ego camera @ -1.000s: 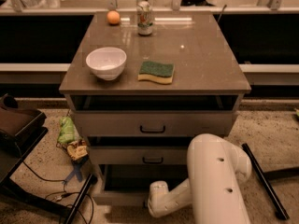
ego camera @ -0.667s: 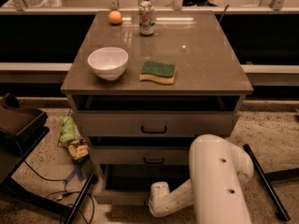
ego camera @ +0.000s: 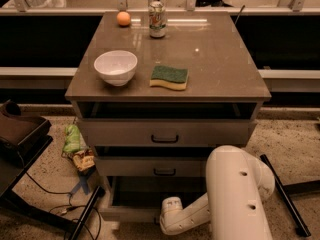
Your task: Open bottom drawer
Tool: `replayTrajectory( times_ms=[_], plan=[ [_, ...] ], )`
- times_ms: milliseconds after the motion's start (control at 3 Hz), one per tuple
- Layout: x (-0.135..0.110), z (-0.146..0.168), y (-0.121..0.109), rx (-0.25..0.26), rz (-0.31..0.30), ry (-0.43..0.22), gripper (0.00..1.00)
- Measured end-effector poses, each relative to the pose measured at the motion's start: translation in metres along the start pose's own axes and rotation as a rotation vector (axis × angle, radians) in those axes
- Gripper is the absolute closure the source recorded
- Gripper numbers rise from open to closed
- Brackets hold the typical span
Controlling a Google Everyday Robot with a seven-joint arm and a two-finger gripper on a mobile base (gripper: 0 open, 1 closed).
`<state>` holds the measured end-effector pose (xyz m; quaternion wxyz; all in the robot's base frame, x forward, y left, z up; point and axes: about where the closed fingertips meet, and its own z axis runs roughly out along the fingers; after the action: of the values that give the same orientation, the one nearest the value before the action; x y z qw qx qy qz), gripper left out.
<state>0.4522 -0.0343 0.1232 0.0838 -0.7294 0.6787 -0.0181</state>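
The bottom drawer [ego camera: 127, 213] is the lowest of three grey-beige drawers and stands pulled out, with its dark plain inside [ego camera: 155, 191] showing. Its handle is hidden behind my arm. My white arm [ego camera: 235, 199] reaches down from the lower right. My gripper [ego camera: 170, 210] is at the drawer's front panel, near its centre, mostly hidden by the wrist. The middle drawer [ego camera: 165, 167] and the top drawer [ego camera: 165, 132] each show a black handle and stand slightly out.
On the cabinet top [ego camera: 220, 59] are a white bowl [ego camera: 115, 67], a green and yellow sponge [ego camera: 169, 77], a can [ego camera: 157, 19] and an orange [ego camera: 123, 18]. Snack bags [ego camera: 77, 146] and cables lie on the floor at left, beside a dark stand [ego camera: 20, 134].
The whole view has shifted very slightly. My arm and the bottom drawer stand much as before.
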Motion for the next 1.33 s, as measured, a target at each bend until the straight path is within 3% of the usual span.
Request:
replayTrajectory(
  times_ms=[1000,1333],
  plan=[
    [0.004,-0.019,0.000,0.025,-0.009,-0.001,1.00],
    [0.011,-0.073,-0.010,0.075,-0.039,-0.015,1.00]
  ],
)
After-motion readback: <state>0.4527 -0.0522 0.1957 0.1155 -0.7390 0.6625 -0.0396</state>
